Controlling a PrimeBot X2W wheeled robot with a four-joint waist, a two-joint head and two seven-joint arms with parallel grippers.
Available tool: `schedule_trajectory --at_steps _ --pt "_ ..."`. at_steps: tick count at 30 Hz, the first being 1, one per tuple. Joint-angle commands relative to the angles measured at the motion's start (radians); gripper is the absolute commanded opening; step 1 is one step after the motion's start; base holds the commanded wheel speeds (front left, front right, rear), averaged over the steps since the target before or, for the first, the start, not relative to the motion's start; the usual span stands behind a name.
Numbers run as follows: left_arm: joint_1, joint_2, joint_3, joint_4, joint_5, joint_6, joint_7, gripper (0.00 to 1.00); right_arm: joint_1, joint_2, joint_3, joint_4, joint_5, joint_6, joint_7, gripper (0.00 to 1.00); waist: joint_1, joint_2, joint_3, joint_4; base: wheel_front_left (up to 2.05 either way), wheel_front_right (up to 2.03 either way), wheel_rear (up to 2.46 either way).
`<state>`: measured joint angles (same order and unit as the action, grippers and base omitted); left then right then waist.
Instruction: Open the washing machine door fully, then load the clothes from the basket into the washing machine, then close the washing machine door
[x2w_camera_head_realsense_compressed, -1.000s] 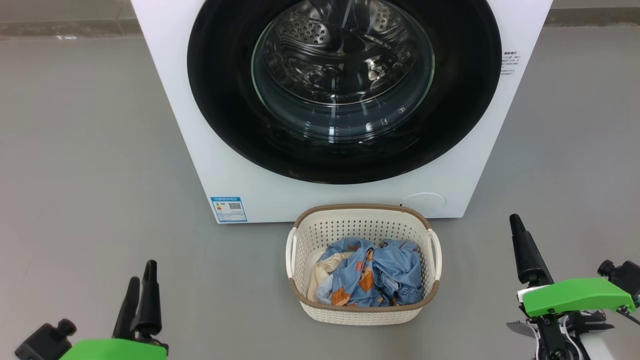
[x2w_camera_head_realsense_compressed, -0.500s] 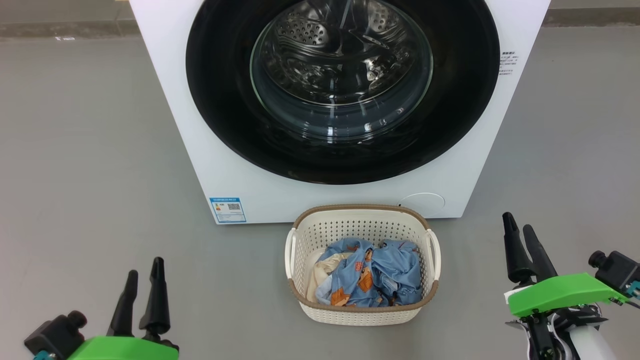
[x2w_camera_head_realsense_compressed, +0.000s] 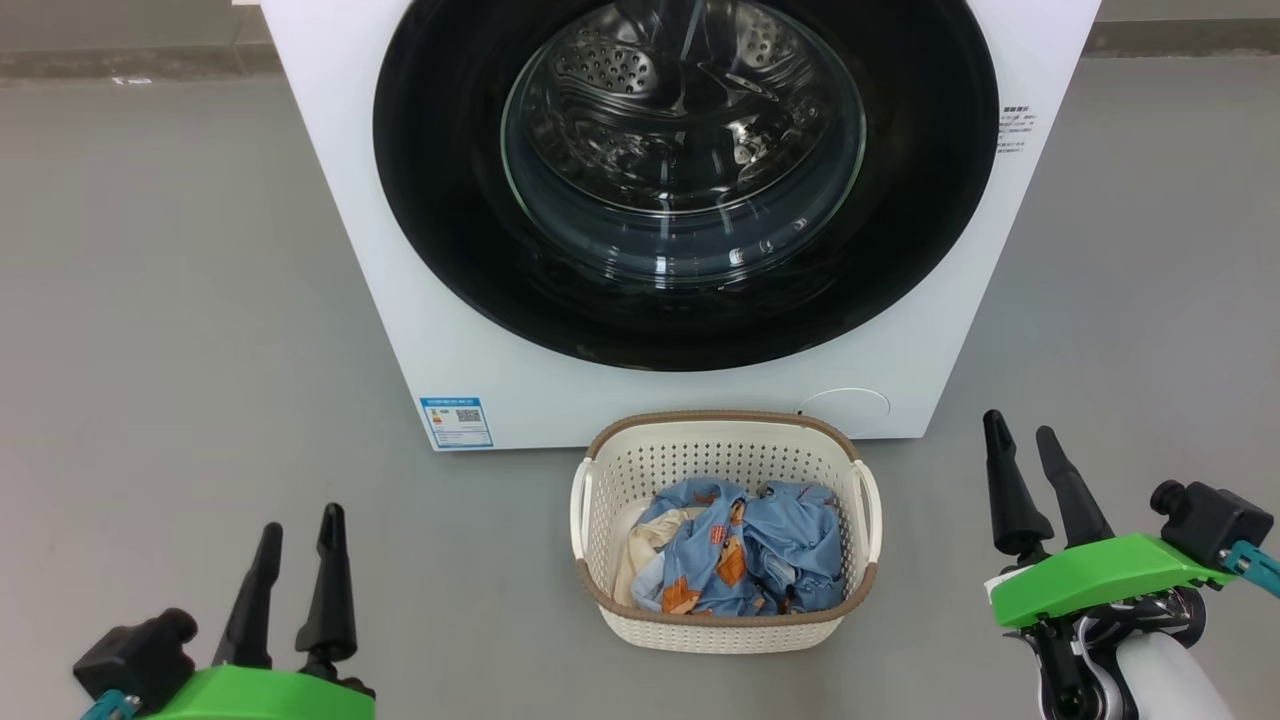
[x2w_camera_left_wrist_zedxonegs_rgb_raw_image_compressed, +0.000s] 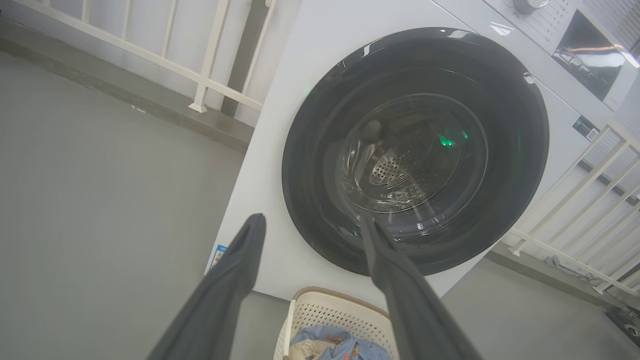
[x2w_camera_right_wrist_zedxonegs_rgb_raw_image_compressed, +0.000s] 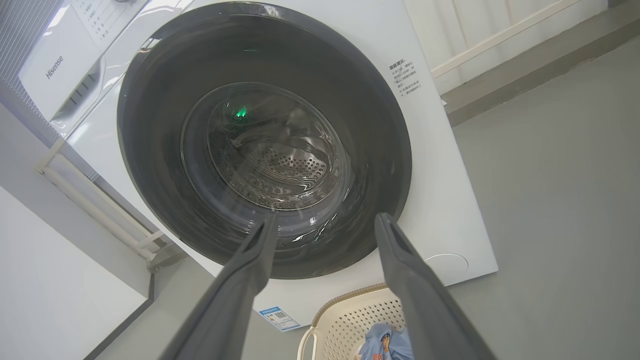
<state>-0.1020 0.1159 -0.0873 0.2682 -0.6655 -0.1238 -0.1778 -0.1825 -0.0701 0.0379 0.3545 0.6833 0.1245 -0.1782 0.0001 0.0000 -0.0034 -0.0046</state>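
The white washing machine (x2w_camera_head_realsense_compressed: 330, 170) stands ahead, its round black washing machine door (x2w_camera_head_realsense_compressed: 450, 240) shut flat against the front, the steel drum visible through the glass. On the floor just before it sits the cream basket (x2w_camera_head_realsense_compressed: 720, 440) with a brown rim, holding the clothes (x2w_camera_head_realsense_compressed: 745, 550), blue bear-print fabric with a cream piece. My left gripper (x2w_camera_head_realsense_compressed: 300, 520) hovers open at the lower left, well left of the basket. At the lower right my right gripper (x2w_camera_head_realsense_compressed: 1020, 430) is open too, right of the basket. Both wrist views look at the door (x2w_camera_left_wrist_zedxonegs_rgb_raw_image_compressed: 310, 165) (x2w_camera_right_wrist_zedxonegs_rgb_raw_image_compressed: 145, 150) between spread fingers.
Grey floor (x2w_camera_head_realsense_compressed: 170, 300) spreads to both sides of the machine. A blue label (x2w_camera_head_realsense_compressed: 456, 422) is stuck at the machine's lower left corner and a round cover (x2w_camera_head_realsense_compressed: 845, 408) at its lower right. White railings (x2w_camera_left_wrist_zedxonegs_rgb_raw_image_compressed: 205, 75) run behind the machine against the wall.
Both grippers have risen a little toward the machine, the left shifting right and the right shifting left. The door and basket have stayed put.
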Motion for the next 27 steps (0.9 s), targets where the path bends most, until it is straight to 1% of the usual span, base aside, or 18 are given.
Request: schedule_trajectory --at_steps 1,24,27 --pt "-0.048 0.026 0.021 -0.022 0.035 -0.005 -0.016 1.00 -0.049 -0.013 0.027 -0.018 -0.031 0.005 -0.015 1.00 0.0000 0.0000 0.000 0.001 0.00 0.00 0.00" --pt "-0.066 0.036 0.012 -0.044 0.269 -0.007 -0.083 1.00 -0.097 -0.019 0.063 0.044 -0.251 0.006 -0.083 1.00 0.0000 0.0000 -0.001 0.002 0.00 0.00 0.00" --pt "-0.067 0.036 0.012 -0.043 0.271 -0.007 -0.084 1.00 -0.098 -0.019 0.064 0.048 -0.255 0.006 -0.084 1.00 0.0000 0.0000 0.000 0.003 0.00 0.00 0.00"
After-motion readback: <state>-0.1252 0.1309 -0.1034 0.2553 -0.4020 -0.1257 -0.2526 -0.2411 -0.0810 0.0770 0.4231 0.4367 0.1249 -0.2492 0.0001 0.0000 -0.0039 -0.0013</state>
